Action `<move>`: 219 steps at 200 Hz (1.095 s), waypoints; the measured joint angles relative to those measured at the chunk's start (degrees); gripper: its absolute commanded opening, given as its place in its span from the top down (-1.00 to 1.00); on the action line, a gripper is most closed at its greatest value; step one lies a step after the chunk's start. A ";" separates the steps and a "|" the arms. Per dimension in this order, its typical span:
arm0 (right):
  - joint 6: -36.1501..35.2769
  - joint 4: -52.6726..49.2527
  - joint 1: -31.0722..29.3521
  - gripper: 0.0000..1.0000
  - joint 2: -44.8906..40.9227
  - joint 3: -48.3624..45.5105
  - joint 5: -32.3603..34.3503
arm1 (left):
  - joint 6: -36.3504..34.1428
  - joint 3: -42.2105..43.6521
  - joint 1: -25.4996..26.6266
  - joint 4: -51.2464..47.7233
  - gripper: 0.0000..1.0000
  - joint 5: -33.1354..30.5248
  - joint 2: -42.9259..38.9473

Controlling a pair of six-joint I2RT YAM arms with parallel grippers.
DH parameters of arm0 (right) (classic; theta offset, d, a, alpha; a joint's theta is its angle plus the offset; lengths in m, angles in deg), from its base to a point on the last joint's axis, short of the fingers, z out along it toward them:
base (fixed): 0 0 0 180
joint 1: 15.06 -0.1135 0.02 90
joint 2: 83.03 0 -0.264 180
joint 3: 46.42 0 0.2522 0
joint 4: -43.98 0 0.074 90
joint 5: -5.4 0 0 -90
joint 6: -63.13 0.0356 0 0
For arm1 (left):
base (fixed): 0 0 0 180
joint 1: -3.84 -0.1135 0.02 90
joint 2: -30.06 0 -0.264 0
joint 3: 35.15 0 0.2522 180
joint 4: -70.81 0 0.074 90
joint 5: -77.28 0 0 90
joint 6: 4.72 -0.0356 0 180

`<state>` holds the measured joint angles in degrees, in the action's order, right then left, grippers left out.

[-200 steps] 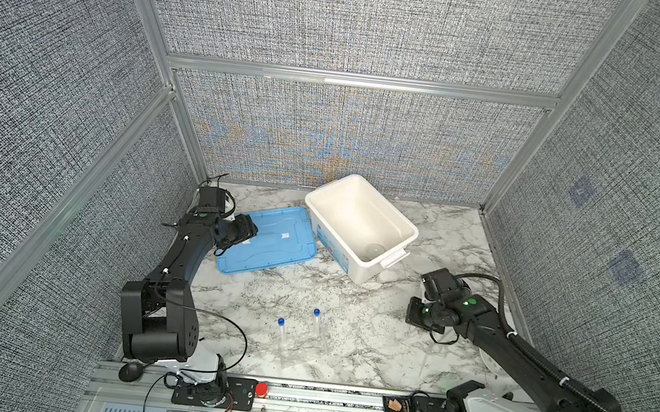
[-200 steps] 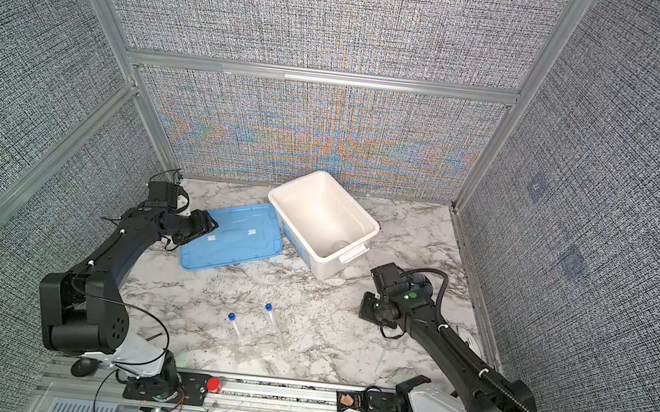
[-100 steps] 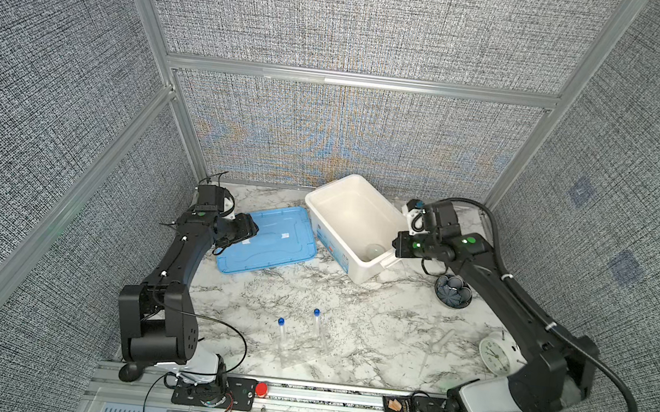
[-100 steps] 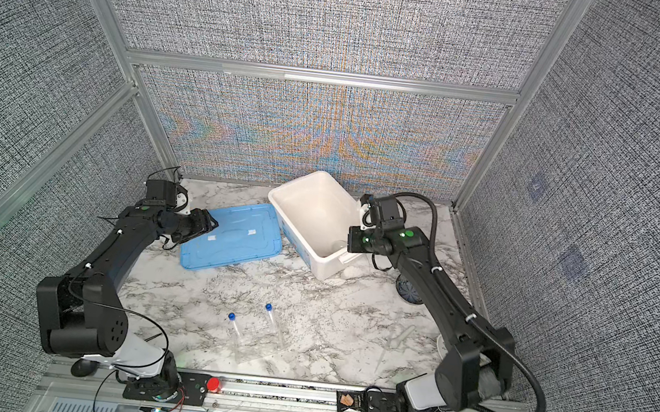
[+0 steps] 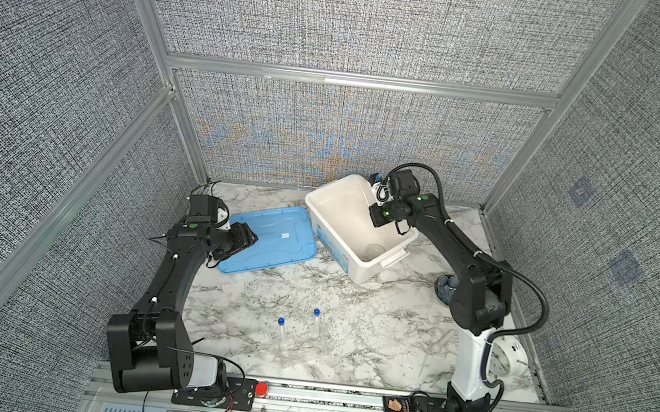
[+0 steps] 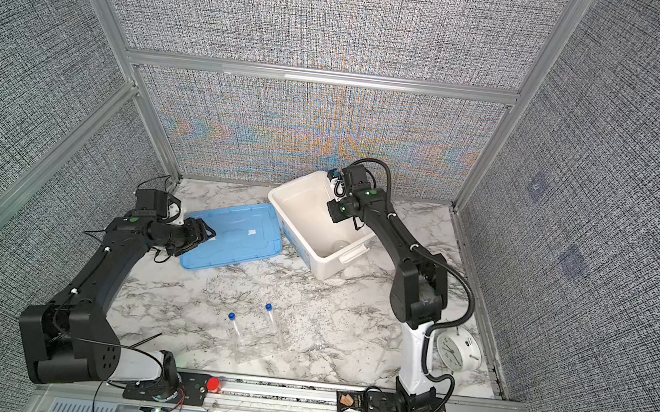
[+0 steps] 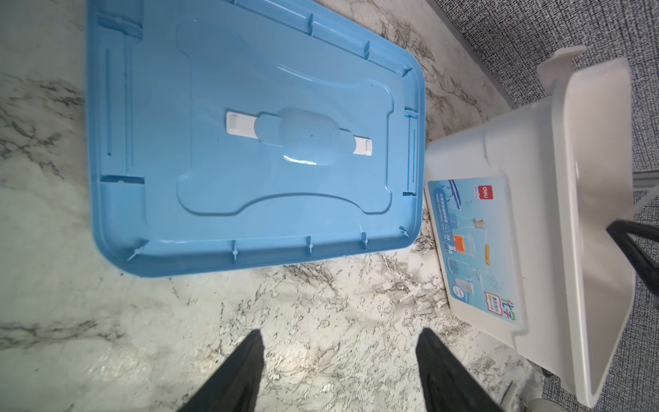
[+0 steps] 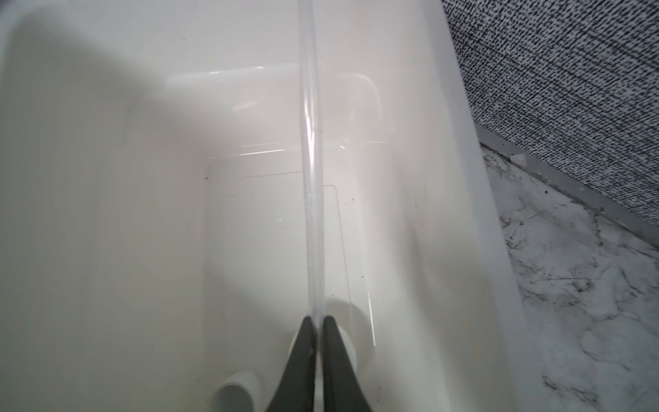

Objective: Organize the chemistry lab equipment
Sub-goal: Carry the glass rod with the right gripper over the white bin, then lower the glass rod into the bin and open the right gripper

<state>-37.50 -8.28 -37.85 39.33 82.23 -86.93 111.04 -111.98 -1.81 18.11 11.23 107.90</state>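
Observation:
My right gripper (image 5: 375, 220) hangs over the open white bin (image 5: 332, 188), shut on a thin clear rod (image 8: 311, 160) that runs straight out from its fingertips (image 8: 318, 319) into the bin. A small white bowl (image 5: 374, 250) lies on the bin floor, seen behind the fingers as bowl (image 8: 348, 321), with a short white stick end (image 8: 235, 392) beside it. Two clear tubes with blue caps (image 5: 281, 331) (image 5: 317, 327) lie on the marble at the front. My left gripper (image 5: 247, 238) (image 7: 340, 333) is open and empty at the blue lid's (image 7: 249, 107) edge.
The blue lid (image 5: 275, 234) lies flat left of the bin. A dark round object (image 5: 446, 288) sits right of the bin, behind my right arm. A white alarm clock (image 5: 506, 359) stands at the front right. Grey walls close in three sides.
My right arm has swung from low over the front right of the table up and back to above the bin. The left arm has moved a little.

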 measured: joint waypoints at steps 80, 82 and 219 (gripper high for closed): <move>-4.76 -6.99 -2.38 0.78 11.93 10.88 12.44 | 1.77 5.22 -0.02 -0.57 -0.38 -1.40 -5.55; -4.83 -7.17 -2.49 0.78 12.20 11.21 12.61 | 1.81 5.33 -0.02 -0.52 -0.38 -1.40 -5.62; -0.31 -9.33 -3.17 0.36 21.20 20.92 17.11 | 3.19 6.27 -0.02 0.33 -0.38 -1.88 -4.87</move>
<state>-37.81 -17.62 -41.02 60.54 103.15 -69.81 114.23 -105.70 -1.84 18.43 9.35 103.03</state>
